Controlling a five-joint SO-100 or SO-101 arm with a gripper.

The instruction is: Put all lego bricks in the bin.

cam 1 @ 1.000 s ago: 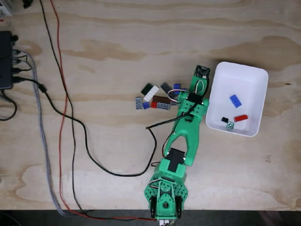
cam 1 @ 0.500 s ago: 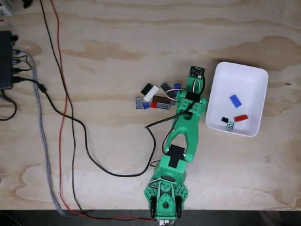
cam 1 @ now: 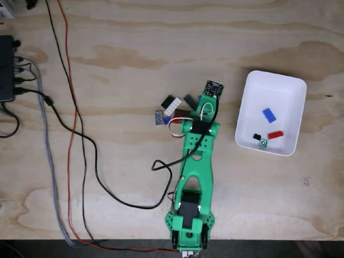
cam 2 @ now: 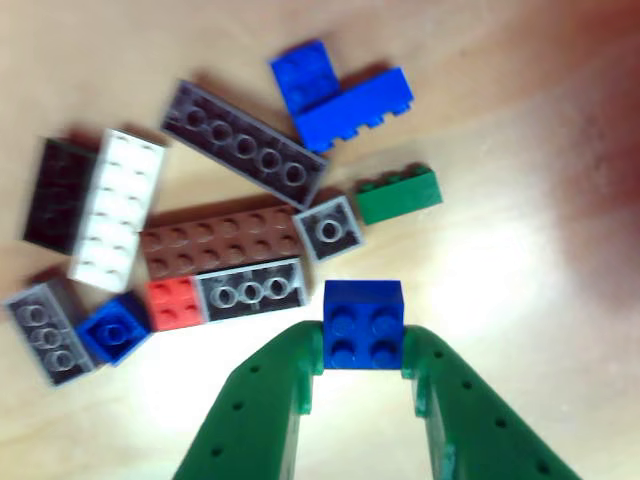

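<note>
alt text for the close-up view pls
Green pincer with a small blue lego brick between its two fingers, on a wooden table. Behind lies a cluster of loose bricks: black, white, grey, brown, red, blue, green.

Green arm [cam 1: 195, 161] reaches up from the table's bottom edge across the plywood table [cam 1: 134, 48], its head, topped by a small circuit board [cam 1: 213, 87], over the right end of the loose lego bricks [cam 1: 171, 109]; gripper hidden beneath, jaws not readable. White bin [cam 1: 293, 107] sits well apart to the right, holding a blue brick [cam 1: 269, 115], a red brick [cam 1: 275, 134] and a small black piece [cam 1: 257, 137]. Black and red cables [cam 1: 72, 134] trail down the left side.
</note>
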